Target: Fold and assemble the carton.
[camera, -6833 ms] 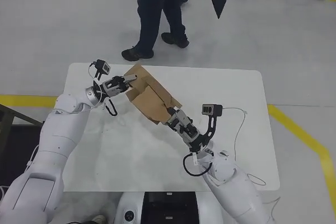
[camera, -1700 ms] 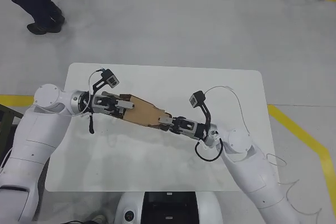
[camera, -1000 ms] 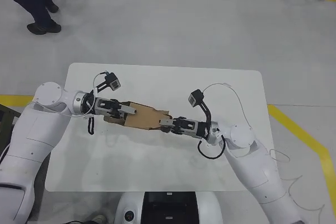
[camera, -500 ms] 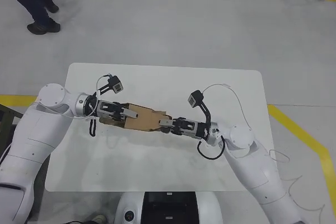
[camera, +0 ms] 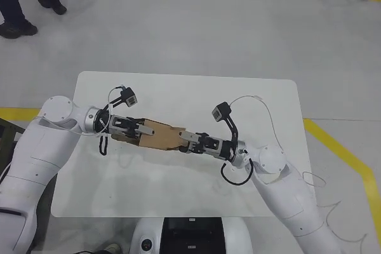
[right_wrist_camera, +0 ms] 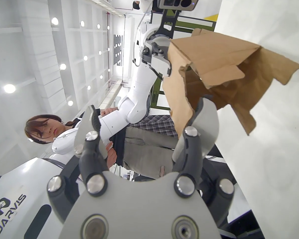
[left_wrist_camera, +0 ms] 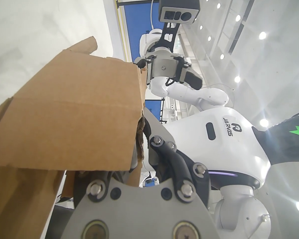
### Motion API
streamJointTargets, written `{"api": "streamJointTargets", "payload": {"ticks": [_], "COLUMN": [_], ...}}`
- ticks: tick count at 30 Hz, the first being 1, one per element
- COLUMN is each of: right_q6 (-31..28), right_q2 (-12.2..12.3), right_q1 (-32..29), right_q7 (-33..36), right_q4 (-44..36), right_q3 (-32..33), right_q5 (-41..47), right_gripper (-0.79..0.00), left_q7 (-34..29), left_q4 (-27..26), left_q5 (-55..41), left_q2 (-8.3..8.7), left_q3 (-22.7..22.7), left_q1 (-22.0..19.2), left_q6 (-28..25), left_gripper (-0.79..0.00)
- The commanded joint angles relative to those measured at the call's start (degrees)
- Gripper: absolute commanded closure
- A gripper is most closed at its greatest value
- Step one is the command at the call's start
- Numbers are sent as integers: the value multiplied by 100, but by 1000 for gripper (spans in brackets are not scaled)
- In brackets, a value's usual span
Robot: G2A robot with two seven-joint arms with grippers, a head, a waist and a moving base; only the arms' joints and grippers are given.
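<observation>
Over desk [camera: 267, 101], carton [camera: 162, 135] swung from diagonal near far edge to level line at middle; both arms turned inward, end to end. Carton sat between claws. Left claw [camera: 141, 129] clamped on carton's left end. Right claw [camera: 189, 138] spread apart, one finger [right_wrist_camera: 206, 115] against carton's right end.

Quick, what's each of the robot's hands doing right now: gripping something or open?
Left gripper: jaws closed on the carton.
Right gripper: jaws open at the carton's other end, not gripping it.
</observation>
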Motion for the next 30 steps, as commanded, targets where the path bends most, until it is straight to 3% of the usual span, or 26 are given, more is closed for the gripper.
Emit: {"api": "streamJointTargets", "payload": {"ticks": [1,15,30], "right_q6": [-37,-341,-607], "right_q2": [-9,-145,-214], "right_q1": [-12,98,170], "right_q7": [-64,-502,-930], "right_q4": [-56,-173,-169], "right_q3": [-20,-522,-611], "right_q5": [85,303,179], "right_gripper": [-785,-785,-785], "left_q7": [26,599,396], "left_q4": [1,-224,-179], "left_q5": [36,339,178], "left_q2": [-7,-102,-129], "left_q3": [-3,87,-87], "left_q1": [8,139,177], "left_q6": [-33,-274,-345], "left_gripper": [0,0,0]}}
